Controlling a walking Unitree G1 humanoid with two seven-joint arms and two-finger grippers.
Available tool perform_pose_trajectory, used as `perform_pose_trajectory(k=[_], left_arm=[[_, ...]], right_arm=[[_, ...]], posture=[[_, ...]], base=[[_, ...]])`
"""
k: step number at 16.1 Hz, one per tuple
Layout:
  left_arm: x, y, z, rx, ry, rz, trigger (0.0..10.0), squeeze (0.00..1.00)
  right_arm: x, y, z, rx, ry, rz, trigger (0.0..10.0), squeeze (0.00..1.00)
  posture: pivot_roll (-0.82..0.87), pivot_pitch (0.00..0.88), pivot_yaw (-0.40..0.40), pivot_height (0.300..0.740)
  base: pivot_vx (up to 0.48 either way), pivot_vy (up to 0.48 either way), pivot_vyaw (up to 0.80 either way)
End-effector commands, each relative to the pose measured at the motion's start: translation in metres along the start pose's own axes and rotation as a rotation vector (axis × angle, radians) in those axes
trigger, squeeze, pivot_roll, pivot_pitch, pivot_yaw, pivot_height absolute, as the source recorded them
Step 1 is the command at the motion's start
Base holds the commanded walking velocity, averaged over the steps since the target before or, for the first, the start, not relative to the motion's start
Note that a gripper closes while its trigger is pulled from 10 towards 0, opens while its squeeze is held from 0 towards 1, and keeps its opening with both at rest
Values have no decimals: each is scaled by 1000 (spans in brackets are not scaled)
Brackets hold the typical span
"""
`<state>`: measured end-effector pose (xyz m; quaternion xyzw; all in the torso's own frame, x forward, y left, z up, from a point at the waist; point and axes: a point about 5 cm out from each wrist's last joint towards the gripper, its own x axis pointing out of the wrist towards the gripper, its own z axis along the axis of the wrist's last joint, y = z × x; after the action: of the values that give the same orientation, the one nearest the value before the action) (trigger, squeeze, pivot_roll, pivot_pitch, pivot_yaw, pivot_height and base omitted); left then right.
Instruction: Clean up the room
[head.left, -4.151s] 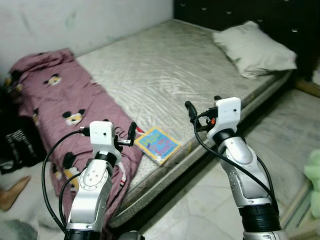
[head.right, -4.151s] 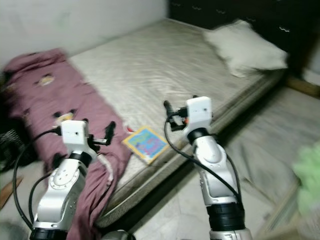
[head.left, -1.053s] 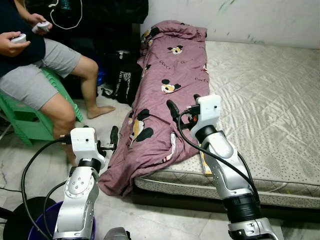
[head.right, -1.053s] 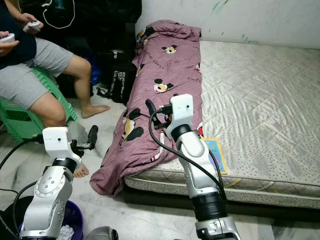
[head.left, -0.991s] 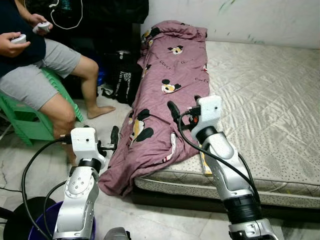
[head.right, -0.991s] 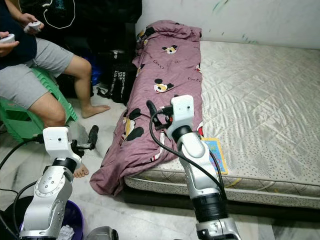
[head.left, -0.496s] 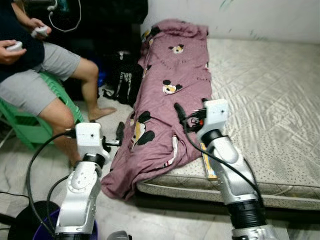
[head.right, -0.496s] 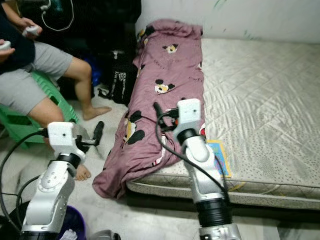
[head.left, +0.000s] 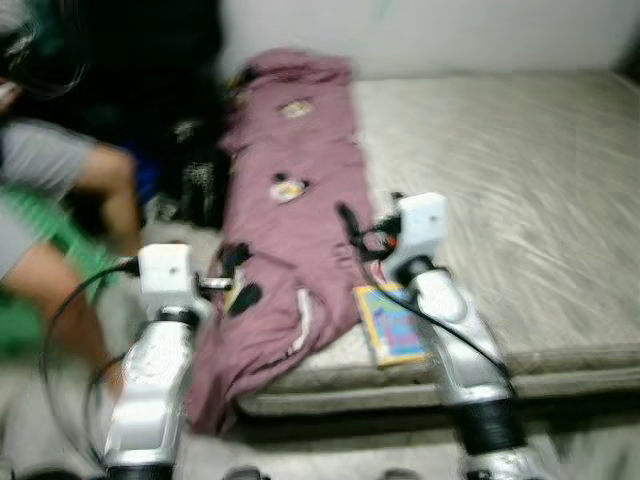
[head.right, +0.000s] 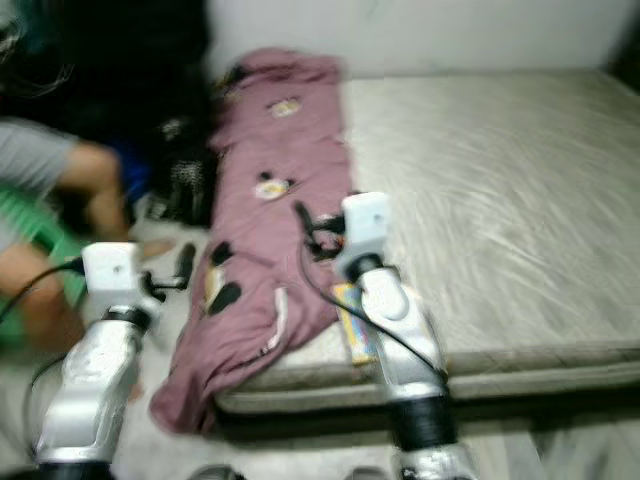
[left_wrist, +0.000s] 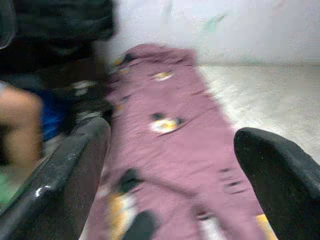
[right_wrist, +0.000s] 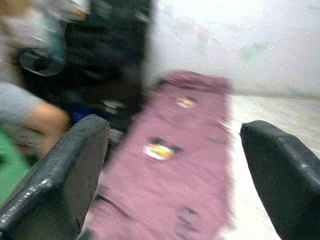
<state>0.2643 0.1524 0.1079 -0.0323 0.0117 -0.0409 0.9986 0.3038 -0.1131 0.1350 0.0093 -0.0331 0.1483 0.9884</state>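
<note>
Filling the right side, the bare mattress (head.left: 520, 190) has lots of free room. A purple blanket (head.left: 290, 220) droops over its left edge. A bright book (head.left: 392, 325) lies at the front edge — behind the right gripper (right_wrist: 170, 165), fingers wide apart. The left gripper (left_wrist: 175, 165) gapes too, over the floor.

A mauve blanket (head.left: 290, 215) with cartoon-mouse prints lies lengthwise along the mattress's (head.left: 520, 190) nine-o'clock edge, its near end spilling off toward seven o'clock. A colourful flat book (head.left: 392, 325), probably a children's one, lies just beside it near the six-o'clock edge.
</note>
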Motion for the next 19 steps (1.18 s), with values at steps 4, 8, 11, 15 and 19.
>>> perform_pose_trajectory(k=[4, 8, 11, 15, 19], left_arm=[[-1, 1, -2, 35, 9, -6, 10000, 0], [0, 1, -1, 34, 8, -9, 10000, 0], [1, 1, -1, 33, 6, -12, 10000, 0], [1, 0, 0, 9, -8, -11, 10000, 0], [1, -3, 2, -4, -24, -40, 10000, 0]], right_arm=[[2, 2, 3, 16, -10, -9, 10000, 0], [2, 1, 3, 12, -12, -14, 10000, 0], [2, 1, 4, 6, -13, -12, 10000, 0], [3, 1, 4, -4, -14, -9, 10000, 0], [2, 1, 4, -11, -14, -6, 10000, 0]], posture=[[-95, 0, 20, 740], [-98, 0, 22, 740], [-100, 0, 22, 740], [-102, 0, 21, 740], [-104, 0, 19, 740]], base=[[0, 0, 0], [0, -329, 0], [0, -374, 0], [0, -214, 0], [0, 0, 0]])
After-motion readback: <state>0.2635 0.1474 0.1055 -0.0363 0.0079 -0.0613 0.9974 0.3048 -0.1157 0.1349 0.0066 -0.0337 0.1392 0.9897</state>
